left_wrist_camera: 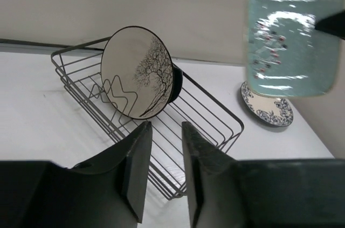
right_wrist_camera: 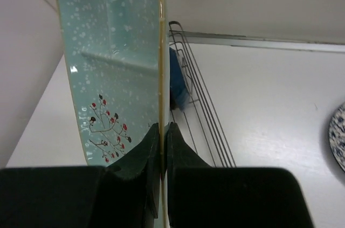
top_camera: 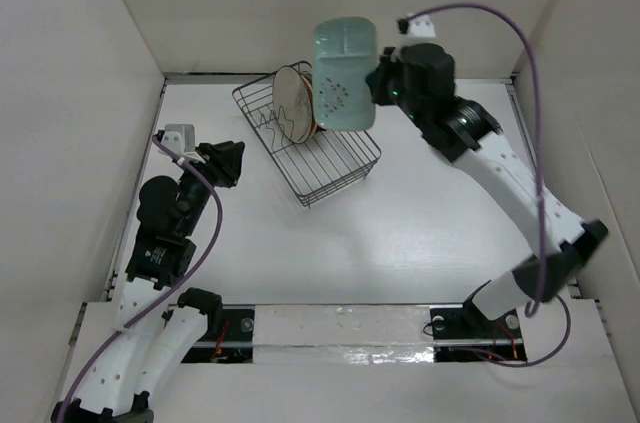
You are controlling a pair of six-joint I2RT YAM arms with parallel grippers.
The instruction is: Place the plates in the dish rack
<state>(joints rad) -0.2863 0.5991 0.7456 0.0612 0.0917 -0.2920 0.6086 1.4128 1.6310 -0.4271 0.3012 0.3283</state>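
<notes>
My right gripper (top_camera: 378,83) (right_wrist_camera: 163,128) is shut on the edge of the pale green plate (top_camera: 345,73) (right_wrist_camera: 113,71), holding it upright above the far end of the dish rack (top_camera: 330,168) (left_wrist_camera: 210,117). The plate also shows in the left wrist view (left_wrist_camera: 291,34). A beige dark-rimmed plate with a tree drawing (top_camera: 293,103) (left_wrist_camera: 137,71) stands in the rack. A dark blue plate (right_wrist_camera: 178,80) stands behind it. The white plate with a blue floral rim (left_wrist_camera: 267,108) (right_wrist_camera: 339,142) lies on the table right of the rack. My left gripper (top_camera: 228,163) (left_wrist_camera: 166,131) is open and empty, left of the rack.
White walls enclose the table on the left, back and right. The rack sits diagonally at the back middle. A sliver of orange (top_camera: 314,127) shows behind the beige plate. Both arm bases stand at the near edge.
</notes>
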